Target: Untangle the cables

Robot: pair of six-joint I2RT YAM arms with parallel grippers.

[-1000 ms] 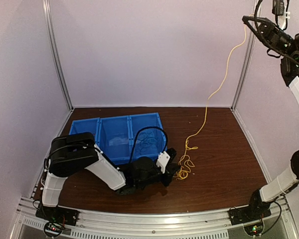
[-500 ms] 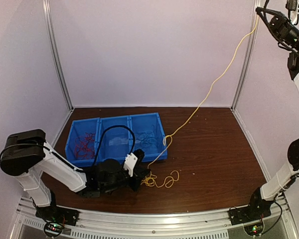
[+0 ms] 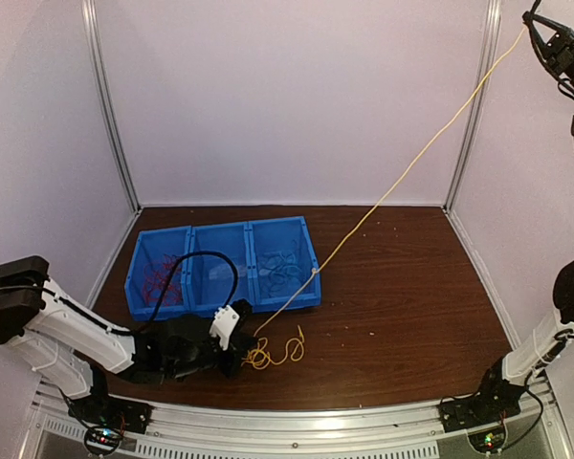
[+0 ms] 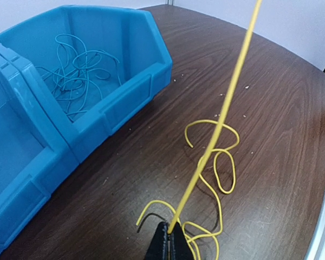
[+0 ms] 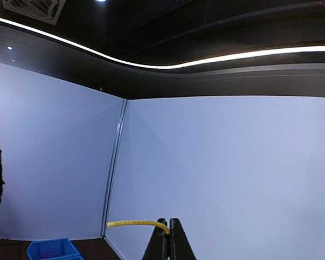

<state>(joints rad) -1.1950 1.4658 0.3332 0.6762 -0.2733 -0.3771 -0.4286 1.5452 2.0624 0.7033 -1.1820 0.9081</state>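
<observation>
**Step in hand.** The yellow cable (image 3: 402,172) is being stretched out between the two arms. The red cables (image 3: 158,277) lie in the left compartment of the blue bin (image 3: 306,298) and the light blue cables (image 4: 76,70) lie in its right compartment. The yellow strand therefore appears to be the last one to separate, and the task looks to be in its closing stage.

**State of the jaws.**
- Left jaws: clenched on the yellow cable, low over the surface (image 3: 411,306), just in front of the bin.
- Right jaws: clenched on the far end of the same cable (image 5: 134,222), raised high at the upper right of the enclosure.

**Position of the cable.** From the left jaws the cable runs in a taut straight line up and to the right, ending at the right jaws. In the top view the line crosses the bin's near right corner; whether it touches there cannot be told. A loose coil (image 4: 219,157) of the same cable lies on the surface just beyond and beside the left jaws, with several loops crossing one another.

**Next move.** The coil probably needs drawing out until no loops cross. This calls for the right jaws to let go and come down by the coil while the left jaws keep hold. The cable can then be lowered into a compartment, most likely the middle one.
</observation>
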